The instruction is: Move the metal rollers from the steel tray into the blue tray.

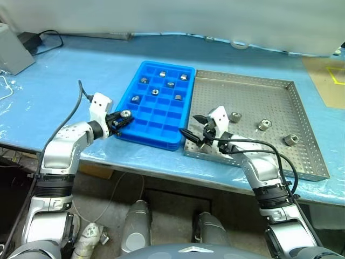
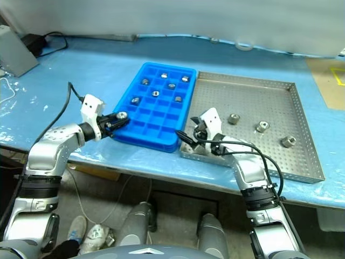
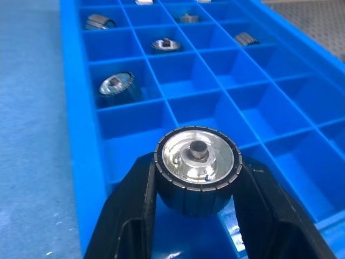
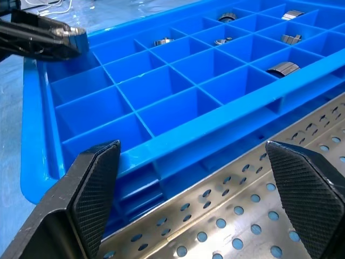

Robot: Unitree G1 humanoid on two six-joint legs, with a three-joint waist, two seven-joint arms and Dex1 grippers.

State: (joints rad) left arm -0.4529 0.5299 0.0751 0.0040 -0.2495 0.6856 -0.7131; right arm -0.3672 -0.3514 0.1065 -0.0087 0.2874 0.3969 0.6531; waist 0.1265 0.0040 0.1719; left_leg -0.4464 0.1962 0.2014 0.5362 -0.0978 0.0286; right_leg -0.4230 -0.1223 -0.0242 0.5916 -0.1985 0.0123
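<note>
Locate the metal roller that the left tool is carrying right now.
The small silvery metal roller sits clamped in the left tool, at the near left corner of the bright blue compartmented plastic tray, above its front compartments.

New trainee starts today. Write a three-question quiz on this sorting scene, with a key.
1. True or false: the left gripper holds a roller.
2. How many metal rollers lie loose in the steel tray?
3. The right gripper is: A) open, over the steel tray's edge beside the blue tray; B) shut on a roller; C) inside a compartment.

Key: 1 true; 2 three; 3 A.
</note>
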